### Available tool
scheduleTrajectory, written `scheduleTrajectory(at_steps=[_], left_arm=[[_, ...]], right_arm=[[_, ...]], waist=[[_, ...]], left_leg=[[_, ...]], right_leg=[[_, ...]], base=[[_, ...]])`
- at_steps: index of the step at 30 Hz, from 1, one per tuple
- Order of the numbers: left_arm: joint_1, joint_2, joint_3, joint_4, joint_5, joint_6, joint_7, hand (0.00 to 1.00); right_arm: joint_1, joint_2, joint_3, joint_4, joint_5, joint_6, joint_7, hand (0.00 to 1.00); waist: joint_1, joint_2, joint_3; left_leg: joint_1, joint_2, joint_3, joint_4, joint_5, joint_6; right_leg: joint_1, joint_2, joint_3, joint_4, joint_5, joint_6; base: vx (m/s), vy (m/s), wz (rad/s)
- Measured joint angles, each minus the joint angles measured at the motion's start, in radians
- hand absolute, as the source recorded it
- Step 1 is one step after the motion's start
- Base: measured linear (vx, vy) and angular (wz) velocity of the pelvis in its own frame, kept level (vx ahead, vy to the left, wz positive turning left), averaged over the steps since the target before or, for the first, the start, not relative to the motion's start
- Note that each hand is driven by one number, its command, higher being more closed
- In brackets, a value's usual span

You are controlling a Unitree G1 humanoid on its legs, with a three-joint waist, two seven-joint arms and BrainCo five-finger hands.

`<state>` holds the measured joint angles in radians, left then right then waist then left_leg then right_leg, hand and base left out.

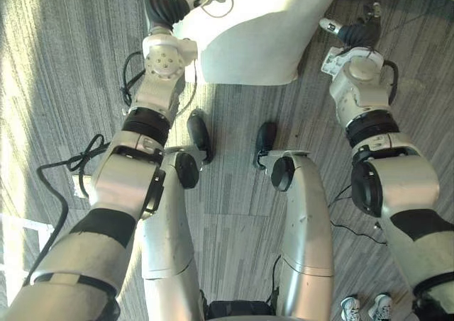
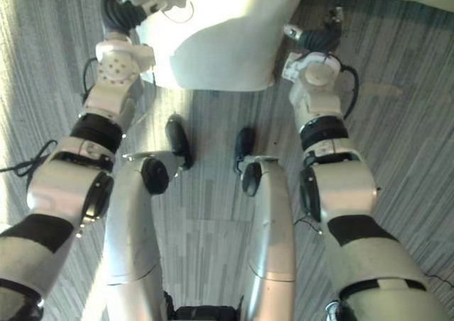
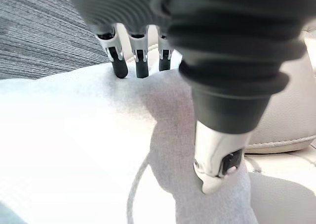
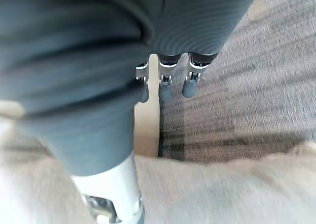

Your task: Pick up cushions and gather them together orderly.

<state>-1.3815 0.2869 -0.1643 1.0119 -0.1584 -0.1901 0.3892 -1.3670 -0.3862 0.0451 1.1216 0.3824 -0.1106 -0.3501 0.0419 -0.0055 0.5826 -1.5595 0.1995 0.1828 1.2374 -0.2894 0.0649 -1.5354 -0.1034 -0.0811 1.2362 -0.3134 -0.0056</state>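
Carpet: the grey striped carpet covers all the ground in front of the robot.
Cushion: one big white cushion stands up on the carpet at the far side, between the two hands. I see no other cushion, so I judge the gathering is at its beginning.
Seat: a beige padded seat stands just behind the cushion, in the left wrist view.
Left hand: the left hand is on the cushion's left part. Its fingers are straight and side by side, with the tips resting on the cloth. The thumb is set apart from them and presses the top. Nothing is clamped.
Right hand: the right hand is at the cushion's right edge. Its fingers are straight and hang over the carpet, holding nothing. The thumb is just beside the fuzzy cloth.
Risk, grip: neither hand is closed on the cushion, so a lift from here would likely slide off the soft cover.
Risk, balance: if only the left side takes hold, the cushion may sag, fold and drag on the carpet.
Risk, seat: pushing forward could jam the cushion against the seat.
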Motion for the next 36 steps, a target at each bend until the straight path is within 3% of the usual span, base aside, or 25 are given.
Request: scheduleTrajectory(at_steps=[1, 2, 6, 13, 20, 25, 31, 36], left_arm=[[-0.008, -0.001, -0.014, -0.002, 0.001, 0.000, 0.000, 0.00], [-0.015, -0.006, -0.014, -0.006, 0.000, 0.001, 0.000, 1.00], [-0.020, -0.036, -0.022, -0.072, -0.005, 0.005, 0.019, 1.00], [-0.016, -0.045, -0.021, -0.198, -0.162, 0.001, 0.099, 1.00], [0.030, -0.067, 0.021, -0.376, -0.210, -0.052, 0.118, 1.00], [0.116, -0.072, 0.073, -0.446, -0.224, -0.087, 0.131, 1.00], [0.228, -0.063, 0.091, -0.514, -0.231, -0.084, 0.132, 1.00], [0.346, -0.073, 0.088, -0.624, -0.237, -0.080, 0.132, 1.00]], right_arm=[[-0.005, 0.008, 0.007, 0.000, 0.015, -0.001, 0.014, 1.00], [-0.010, 0.016, 0.008, 0.000, 0.019, -0.001, 0.020, 1.00], [-0.042, 0.036, 0.017, -0.001, 0.059, -0.002, 0.015, 1.00], [-0.035, -0.009, 0.040, -0.053, 0.152, -0.001, -0.018, 1.00], [0.015, 0.033, 0.031, -0.213, 0.210, 0.000, -0.064, 1.00], [0.082, 0.097, 0.032, -0.403, 0.207, -0.001, -0.102, 1.00], [0.132, 0.117, 0.033, -0.653, 0.163, -0.036, -0.130, 1.00], [0.235, 0.157, 0.033, -0.856, 0.085, -0.056, -0.148, 1.00]], waist=[[0.008, 0.006, 0.001], [0.012, 0.009, 0.002], [0.027, 0.012, 0.002], [0.046, 0.020, 0.001], [0.051, 0.026, 0.001], [0.042, 0.027, 0.001], [0.027, 0.027, 0.000], [0.006, 0.026, 0.000]], left_leg=[[-0.008, 0.000, 0.000, 0.001, 0.001, 0.001], [-0.014, -0.001, 0.001, 0.002, 0.003, 0.001], [-0.032, -0.016, 0.001, 0.001, 0.014, -0.001], [-0.048, -0.026, -0.002, 0.002, 0.029, -0.003], [-0.027, -0.025, -0.015, 0.024, 0.037, -0.005], [0.070, -0.024, -0.006, -0.034, 0.049, -0.014], [0.167, -0.024, 0.004, -0.108, 0.062, -0.025], [0.344, -0.026, 0.018, -0.193, 0.075, -0.019]], right_leg=[[-0.008, 0.001, 0.001, 0.000, 0.005, -0.006], [-0.014, 0.000, 0.002, 0.001, 0.007, -0.005], [-0.039, -0.010, 0.008, 0.009, 0.009, -0.005], [-0.056, -0.020, 0.007, 0.026, 0.012, -0.010], [-0.036, -0.020, 0.001, 0.053, 0.012, -0.012], [0.057, -0.018, -0.004, -0.003, 0.031, -0.014], [0.152, -0.023, -0.019, -0.081, 0.057, -0.014], [0.321, -0.017, -0.024, -0.167, 0.065, -0.026]], base=[[-0.03, 0.039, -0.05], [-0.03, 0.036, -0.02], [-0.02, 0.019, 0.08], [-0.02, 0.013, 0.06], [-0.02, 0.004, 0.02], [-0.07, 0.001, -0.04], [-0.06, 0.019, -0.05], [0.00, -0.003, -0.01]])
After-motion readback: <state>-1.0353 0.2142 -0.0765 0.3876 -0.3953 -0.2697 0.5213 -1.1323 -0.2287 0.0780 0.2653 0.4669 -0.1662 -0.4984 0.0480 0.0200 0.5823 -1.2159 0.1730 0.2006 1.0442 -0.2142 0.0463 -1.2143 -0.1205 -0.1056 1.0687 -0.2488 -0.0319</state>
